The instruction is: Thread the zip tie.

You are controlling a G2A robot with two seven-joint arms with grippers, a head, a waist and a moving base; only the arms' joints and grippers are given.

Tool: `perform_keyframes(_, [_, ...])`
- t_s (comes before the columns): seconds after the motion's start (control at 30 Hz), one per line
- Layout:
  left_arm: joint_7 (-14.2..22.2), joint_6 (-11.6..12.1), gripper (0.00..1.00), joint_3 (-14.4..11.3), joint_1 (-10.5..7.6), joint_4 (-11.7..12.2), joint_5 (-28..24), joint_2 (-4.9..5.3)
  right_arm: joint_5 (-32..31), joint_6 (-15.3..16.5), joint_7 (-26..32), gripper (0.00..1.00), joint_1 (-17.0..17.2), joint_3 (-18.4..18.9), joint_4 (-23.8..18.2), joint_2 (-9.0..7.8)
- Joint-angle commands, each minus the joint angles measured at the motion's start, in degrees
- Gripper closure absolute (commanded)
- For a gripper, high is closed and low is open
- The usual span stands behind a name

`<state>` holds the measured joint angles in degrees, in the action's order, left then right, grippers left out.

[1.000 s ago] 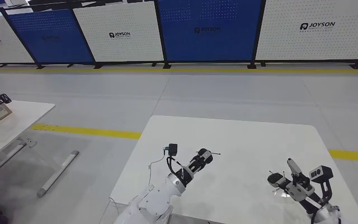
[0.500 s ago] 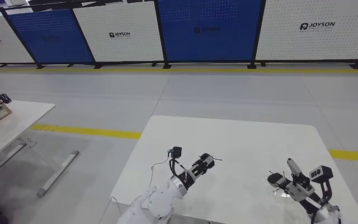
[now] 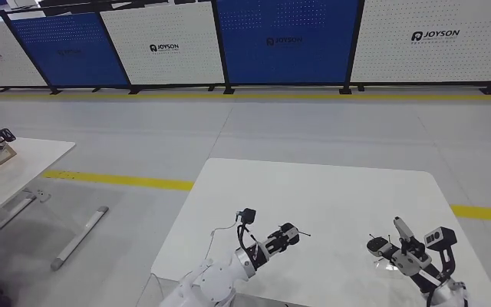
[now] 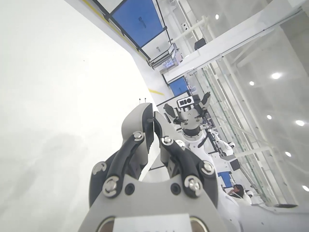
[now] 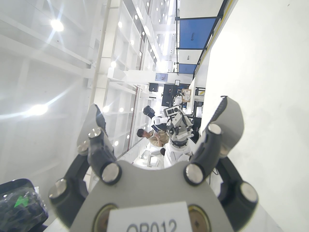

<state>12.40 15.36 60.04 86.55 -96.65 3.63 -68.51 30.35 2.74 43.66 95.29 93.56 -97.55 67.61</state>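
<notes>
While the left gripper (image 3: pixel 289 232) pinches shut on what seems the thin zip tie (image 3: pixel 303 232), the right gripper (image 3: pixel 389 238) gapes wide, well apart; a weak pinch could let the tie swivel off-line.

The zip tie (image 3: pixel 303 232) cannot be made out in the top view; the very thin dark strip sticking out past the tip of the left tool (image 3: pixel 292 230) is a pin on its finger. The tie sits over the near part of the desk, clear of the surface. In the left wrist view the tool's fingers (image 4: pixel 138 124) are pressed together on a small dark bit of it (image 4: pixel 150 119). It is too thin to tell its head from its tail, or to tell whether it forms a loop.
</notes>
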Motion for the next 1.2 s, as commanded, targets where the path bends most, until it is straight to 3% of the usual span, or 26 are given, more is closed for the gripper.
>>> perform_keyframes(0.0, [1.06,1.23,1.00,-0.19,0.02,-1.09,-2.77,-0.05,0.00,0.00,0.00,0.00,0.00,0.00,0.00,0.00])
perform_keyframes(0.07, [0.83,1.80,1.00,0.79,0.43,-2.15,-2.59,0.16,0.00,0.00,0.00,0.00,0.00,0.00,0.00,0.00])
perform_keyframes(0.27, [0.83,1.80,1.00,0.79,0.43,-2.15,-2.59,0.16,0.00,0.00,0.00,0.00,0.00,0.00,0.00,0.00])
perform_keyframes(0.37, [0.89,0.82,1.00,0.21,0.02,-1.25,-1.79,0.10,0.00,0.00,0.00,0.00,0.00,0.00,0.00,0.00])
perform_keyframes(0.43, [3.53,0.87,1.00,-0.83,-0.64,-0.10,-3.08,0.02,0.00,0.00,0.00,0.00,0.00,0.00,0.00,0.00])
perform_keyframes(0.7, [4.07,0.98,1.00,-0.86,-0.78,0.05,-3.52,0.03,-0.66,0.05,-0.22,0.00,-0.09,0.00,-0.33,-0.04])
perform_keyframes(0.83, [4.07,0.98,1.00,-0.86,-0.78,0.05,-3.52,0.03,-8.88,-4.62,3.46,0.00,-1.84,2.89,-4.03,-1.24])
perform_keyframes(1.07, [4.07,0.98,1.00,-0.86,-0.78,0.05,-3.52,0.03,-23.30,-12.15,13.16,0.00,-8.30,4.34,-4.41,-3.39])
perform_keyframes(1.17, [4.07,0.98,1.00,-0.86,-0.78,0.05,-3.52,0.03,-23.30,-12.15,13.16,0.00,-8.30,4.34,-4.41,-3.39])
